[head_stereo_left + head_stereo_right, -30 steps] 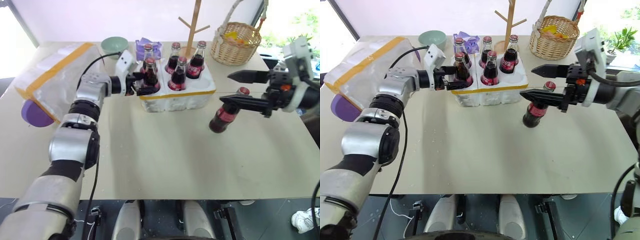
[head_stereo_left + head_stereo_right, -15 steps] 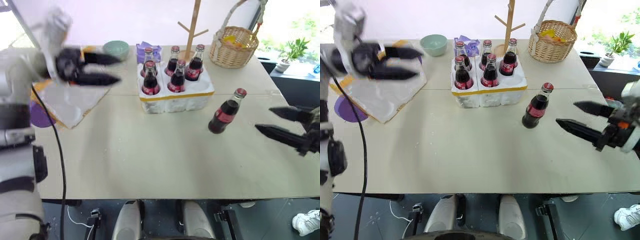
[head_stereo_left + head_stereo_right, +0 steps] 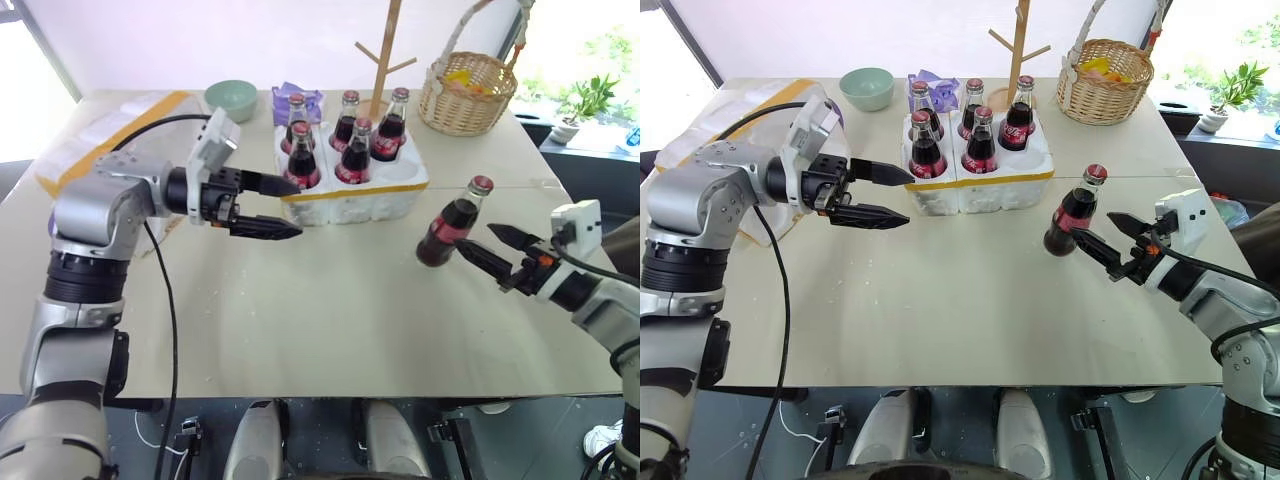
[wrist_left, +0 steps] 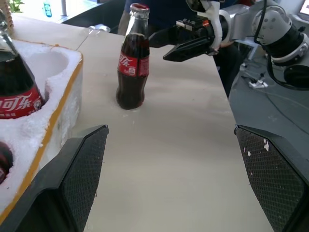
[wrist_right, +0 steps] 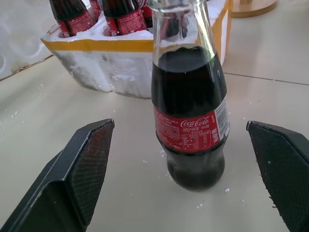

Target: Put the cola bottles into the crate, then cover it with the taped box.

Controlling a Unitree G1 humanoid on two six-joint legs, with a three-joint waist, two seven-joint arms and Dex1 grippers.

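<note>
The crate (image 3: 360,196), white foam with a yellow band, holds five cola bottles (image 3: 357,150); its front right well (image 4: 46,65) is empty. A sixth cola bottle (image 3: 452,222) stands on the table to the crate's right. My right gripper (image 3: 475,238) is open and low, pointing at that bottle from the right. In the right wrist view the bottle (image 5: 190,111) stands just ahead, between the spread fingers (image 5: 87,169). My left gripper (image 3: 298,208) is open and empty beside the crate's front left corner. The taped box (image 3: 110,130) lies at the far left behind my left arm.
A wicker basket (image 3: 470,85) sits at the back right, with a wooden branch stand (image 3: 385,50) beside it behind the crate. A green bowl (image 3: 230,95) and a purple wrapper (image 3: 300,97) lie behind the crate's left end. The table's front edge (image 3: 350,395) is near.
My left gripper drew away from the crate's front left bottle, swung out left and returned in front of the crate. My right gripper sank from the lone bottle's neck to the height of its body.
</note>
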